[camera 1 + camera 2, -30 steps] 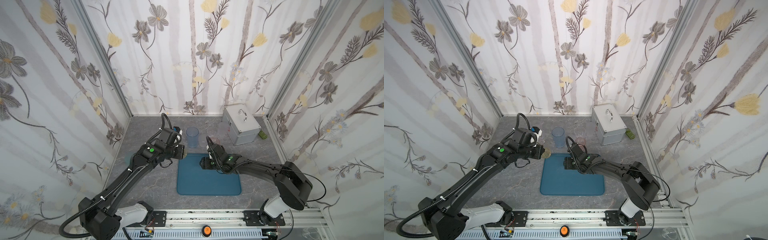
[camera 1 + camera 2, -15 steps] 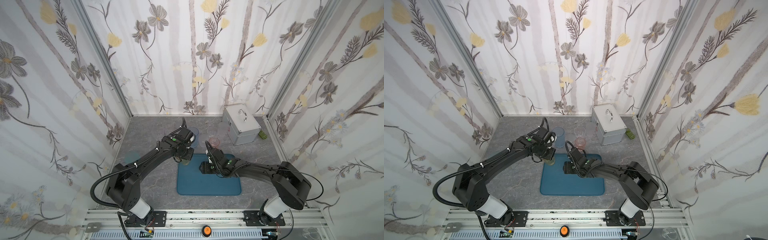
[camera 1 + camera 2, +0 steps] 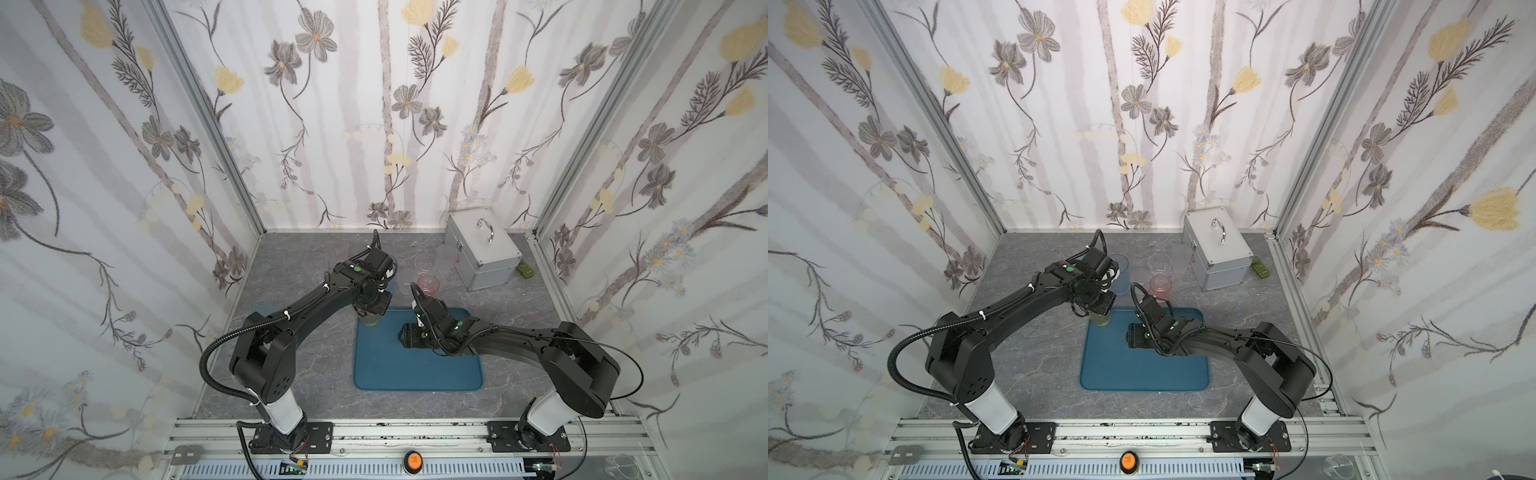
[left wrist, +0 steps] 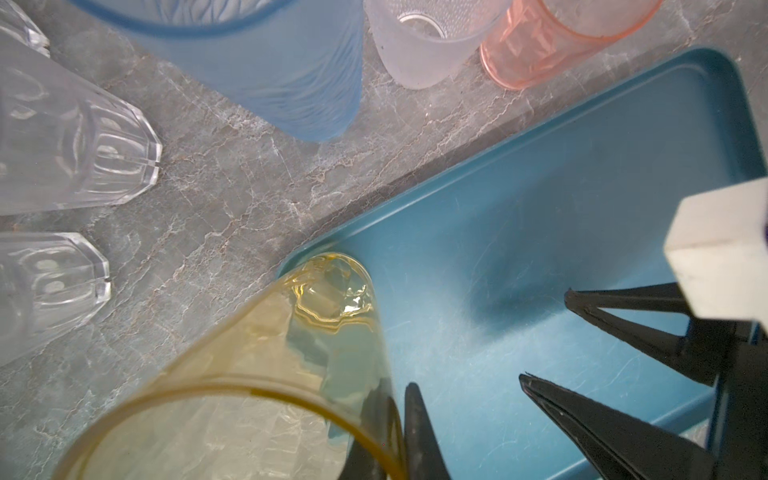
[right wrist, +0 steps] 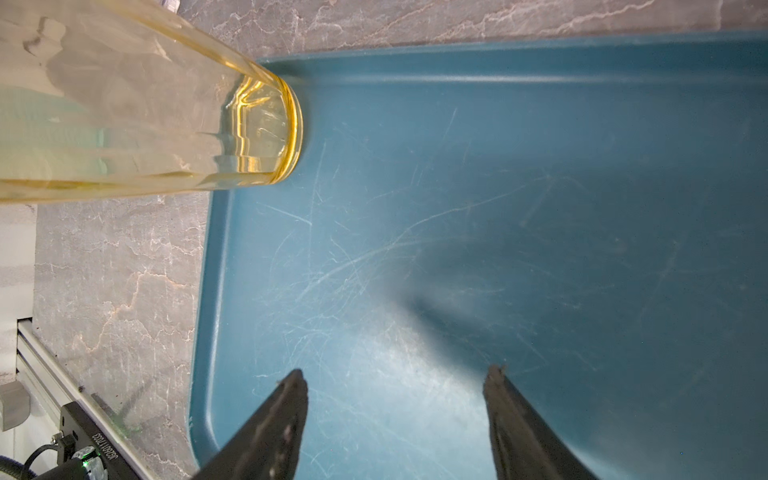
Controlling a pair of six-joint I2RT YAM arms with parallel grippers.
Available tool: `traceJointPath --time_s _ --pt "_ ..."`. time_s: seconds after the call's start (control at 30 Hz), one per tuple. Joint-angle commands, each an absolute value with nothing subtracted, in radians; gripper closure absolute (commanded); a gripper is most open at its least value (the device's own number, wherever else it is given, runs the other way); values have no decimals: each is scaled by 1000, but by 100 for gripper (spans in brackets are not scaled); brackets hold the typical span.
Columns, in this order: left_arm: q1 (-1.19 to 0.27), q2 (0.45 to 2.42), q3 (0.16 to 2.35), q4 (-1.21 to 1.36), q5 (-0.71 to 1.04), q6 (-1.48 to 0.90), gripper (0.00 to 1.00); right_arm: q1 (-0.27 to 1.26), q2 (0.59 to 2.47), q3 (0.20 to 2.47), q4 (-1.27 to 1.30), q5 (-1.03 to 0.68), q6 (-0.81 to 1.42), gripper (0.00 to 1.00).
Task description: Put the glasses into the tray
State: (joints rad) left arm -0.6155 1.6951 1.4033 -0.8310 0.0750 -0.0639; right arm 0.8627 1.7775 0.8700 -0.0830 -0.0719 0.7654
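Note:
An amber glass (image 3: 368, 318) (image 5: 145, 104) stands with its base in the far left corner of the teal-blue tray (image 3: 415, 374) (image 5: 498, 208). My left gripper (image 4: 395, 390) is shut on the amber glass, pinching its rim wall with one finger inside and one outside. Over the tray's middle my right gripper (image 5: 395, 370) hangs open and holds nothing. Its fingers (image 4: 590, 311) point toward the amber glass. Behind the tray stand a blue glass (image 4: 270, 62), a frosted glass (image 4: 424, 45), a pink glass (image 4: 552, 41) (image 3: 428, 284) and two clear faceted glasses (image 4: 75, 158).
A silver metal case (image 3: 482, 253) with a handle stands at the back right, a small green object (image 3: 525, 270) beside it. Another clear glass (image 3: 424, 262) and a frosted one (image 3: 444, 253) stand near the case. The aluminium rail (image 3: 415, 432) runs along the front.
My left arm has swung right with the amber glass, from left of the tray to its far left corner. The right gripper has barely moved.

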Motion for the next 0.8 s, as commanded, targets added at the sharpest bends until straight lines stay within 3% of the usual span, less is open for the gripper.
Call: traceJointPath --time_s 0.0,0.2,0.5,0.77 --pt "-613 1700 1439 -847 81 -48 79 863 1786 885 -51 -67 760 32" --pt "-614 1702 1493 -847 87 -37 66 864 1783 873 -48 -61 763 32" --pt "-611 1571 1580 -809 100 -71 59 850 1767 878 -82 -17 745 32" --pt "-513 1376 1369 -586 19 -199 54 795 1730 890 -126 12 713 32"
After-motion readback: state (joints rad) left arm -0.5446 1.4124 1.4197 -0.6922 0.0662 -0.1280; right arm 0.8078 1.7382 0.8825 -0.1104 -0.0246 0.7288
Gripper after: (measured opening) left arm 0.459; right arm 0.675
